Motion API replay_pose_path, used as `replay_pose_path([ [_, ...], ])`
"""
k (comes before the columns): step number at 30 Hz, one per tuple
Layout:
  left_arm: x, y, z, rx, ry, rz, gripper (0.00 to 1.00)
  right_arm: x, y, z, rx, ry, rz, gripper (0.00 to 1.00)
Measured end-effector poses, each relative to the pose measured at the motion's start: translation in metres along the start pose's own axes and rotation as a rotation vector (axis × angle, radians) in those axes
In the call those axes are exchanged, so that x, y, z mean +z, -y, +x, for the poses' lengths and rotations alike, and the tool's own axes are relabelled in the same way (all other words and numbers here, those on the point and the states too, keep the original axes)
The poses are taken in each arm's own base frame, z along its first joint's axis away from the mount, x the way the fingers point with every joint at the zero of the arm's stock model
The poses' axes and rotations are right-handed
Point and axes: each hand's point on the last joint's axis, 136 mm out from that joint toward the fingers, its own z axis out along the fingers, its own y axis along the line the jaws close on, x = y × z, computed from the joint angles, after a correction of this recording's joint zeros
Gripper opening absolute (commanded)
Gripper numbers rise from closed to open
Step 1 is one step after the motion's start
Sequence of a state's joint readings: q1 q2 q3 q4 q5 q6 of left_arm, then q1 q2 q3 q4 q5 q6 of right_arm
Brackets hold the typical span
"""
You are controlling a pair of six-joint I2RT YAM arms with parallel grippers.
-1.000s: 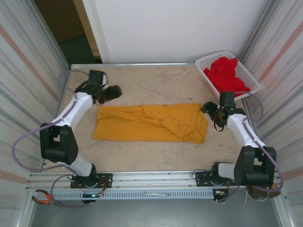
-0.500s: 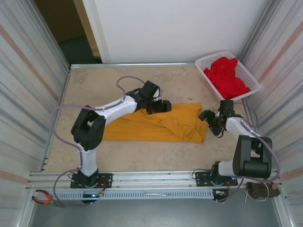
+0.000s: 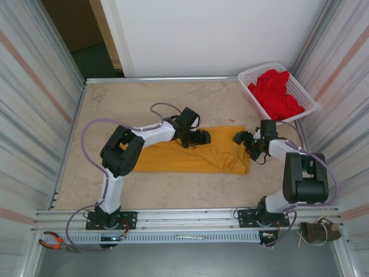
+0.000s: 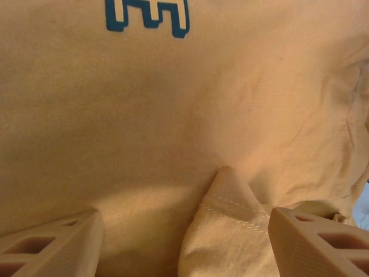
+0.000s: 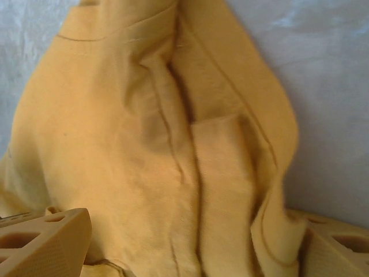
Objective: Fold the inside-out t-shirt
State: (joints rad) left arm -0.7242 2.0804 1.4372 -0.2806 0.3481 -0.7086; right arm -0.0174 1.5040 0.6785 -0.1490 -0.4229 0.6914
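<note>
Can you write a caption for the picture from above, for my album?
The left gripper and right gripper hang open over a yellow t-shirt near a basket of red clothes.

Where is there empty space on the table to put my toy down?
The table is bare along the back, between the yellow shirt and the far edge, and along the front, between the shirt and the metal rail. It is crowded on the right, where the basket, the right pincer and the shirt's end meet.
</note>
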Motion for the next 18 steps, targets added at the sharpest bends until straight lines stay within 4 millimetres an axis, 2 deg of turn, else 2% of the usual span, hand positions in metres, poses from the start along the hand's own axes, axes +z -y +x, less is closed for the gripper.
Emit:
replay_pose_path([
  [2,0.000,0.001,0.000,0.001,0.001,0.002,0.76,0.006,-0.008,0.000,-0.009,-0.007,-0.011,0.79],
  [4,0.000,0.002,0.001,0.000,0.000,0.002,0.76,0.011,-0.013,0.000,-0.011,-0.010,-0.007,0.72],
  [5,0.001,0.002,0.001,0.001,0.000,0.003,0.76,0.015,-0.016,0.000,-0.013,-0.011,-0.005,0.64],
  [10,0.001,0.004,0.002,0.005,-0.002,0.005,0.76,0.029,-0.016,0.004,-0.005,-0.009,0.026,0.06],
  [11,0.001,0.004,0.003,0.005,-0.003,0.004,0.76,0.031,-0.017,0.006,-0.004,-0.015,0.026,0.00],
  [15,-0.006,-0.004,-0.003,-0.005,0.004,-0.012,0.76,0.025,-0.018,0.005,0.010,-0.008,0.027,0.00],
  [18,-0.032,-0.024,-0.020,-0.031,0.049,-0.031,0.76,0.005,-0.016,-0.007,0.029,0.038,0.029,0.00],
])
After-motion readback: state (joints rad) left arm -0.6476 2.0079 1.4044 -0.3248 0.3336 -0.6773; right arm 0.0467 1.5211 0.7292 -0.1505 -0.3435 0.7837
